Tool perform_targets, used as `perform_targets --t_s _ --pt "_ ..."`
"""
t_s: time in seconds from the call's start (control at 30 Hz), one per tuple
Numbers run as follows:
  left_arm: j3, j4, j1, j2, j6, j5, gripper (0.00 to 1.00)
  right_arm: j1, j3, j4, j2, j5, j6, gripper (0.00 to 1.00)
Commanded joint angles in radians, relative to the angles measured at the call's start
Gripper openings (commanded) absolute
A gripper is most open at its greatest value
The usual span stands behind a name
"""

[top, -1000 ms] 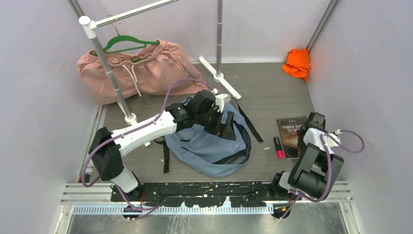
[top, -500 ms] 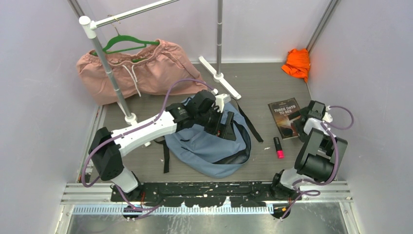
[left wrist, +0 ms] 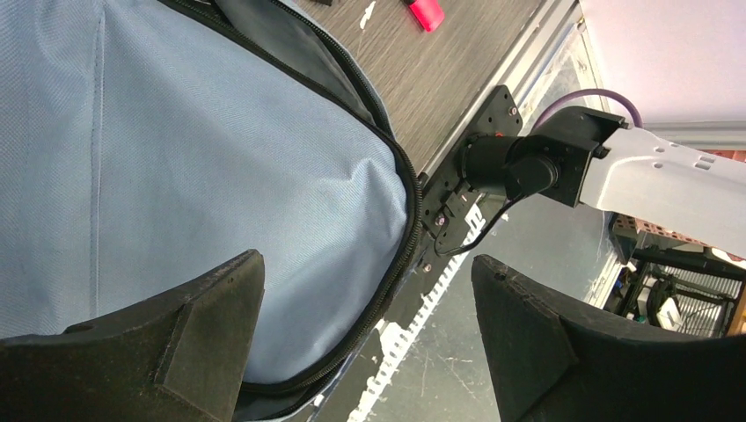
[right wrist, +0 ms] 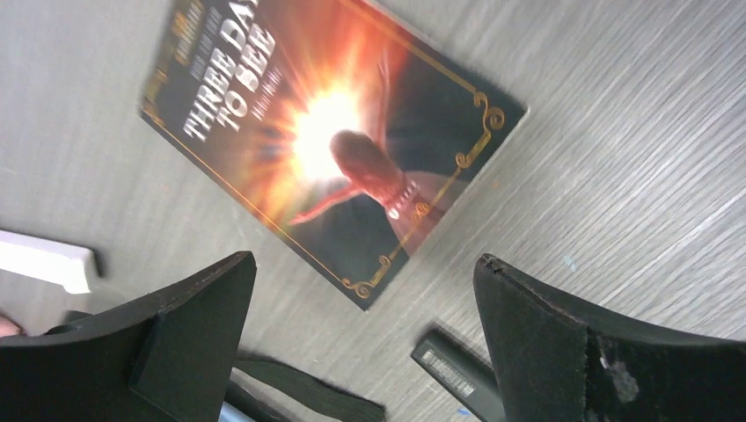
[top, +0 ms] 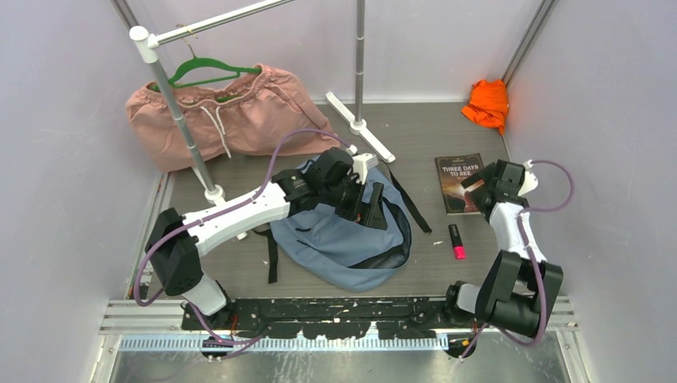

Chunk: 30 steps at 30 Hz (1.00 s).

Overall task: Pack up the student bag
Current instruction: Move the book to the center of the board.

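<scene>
1. Two things have shifted over the last second: the right gripper has reached farther from its base, and the book has slid with it, away from the near edge and slightly left, toward the student bag.
2. Its fingers stand wide apart with nothing between them. They hang over the book's right edge, but from above it is hard to tell whether they touch it.
3. The left gripper has not moved; its jaws gape over the bag's right side and hold nothing.
4. My judgement is that the book is being nudged closer to the bag, and nothing is packed yet. The pink marker lies where it was, just nearer than the book.
5. The bag slumps at the middle of the table. It is soft, woven dusty-blue cloth in a rounded shape, with black zipper trim and straps.
6. The book is thin, flat and glossy — a dark rectangle with an orange burst and gilt border. The tabletop is grey wood-grain.
</scene>
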<state>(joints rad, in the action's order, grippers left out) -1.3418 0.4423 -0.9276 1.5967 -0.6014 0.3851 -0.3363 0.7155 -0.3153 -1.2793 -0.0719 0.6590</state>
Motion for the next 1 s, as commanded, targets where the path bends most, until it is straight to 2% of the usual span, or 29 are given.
perform_targets --t_s 0.0,0.2,0.27,0.37,0.5,0.63,0.97 --pt "-0.007 -0.058 0.003 -0.047 0.011 -0.008 0.88 -0.004 0.109 -0.004 0.017 -0.111 -0.02 1.0" --pt "0.003 -0.069 0.003 -0.057 -0.001 -0.024 0.88 -0.005 0.331 -0.047 -0.23 -0.1 -0.025 1.0" --pt "-0.007 -0.05 0.003 -0.053 0.023 0.024 0.88 -0.005 0.383 -0.05 -0.304 -0.12 -0.022 1.0" --pt "-0.032 -0.003 0.003 -0.042 0.038 0.059 0.87 -0.005 0.466 -0.079 -0.368 -0.17 -0.023 1.0" --pt "0.007 -0.033 0.003 -0.071 0.046 0.016 0.88 -0.005 0.563 -0.111 -0.429 -0.231 -0.031 1.0" --pt "-0.001 -0.026 0.003 -0.073 0.065 0.063 0.88 -0.006 0.637 -0.154 -0.511 -0.259 -0.048 1.0" --pt "0.1 -0.114 0.003 -0.121 0.033 0.05 0.88 -0.007 0.72 -0.152 -0.674 -0.081 -0.119 1.0"
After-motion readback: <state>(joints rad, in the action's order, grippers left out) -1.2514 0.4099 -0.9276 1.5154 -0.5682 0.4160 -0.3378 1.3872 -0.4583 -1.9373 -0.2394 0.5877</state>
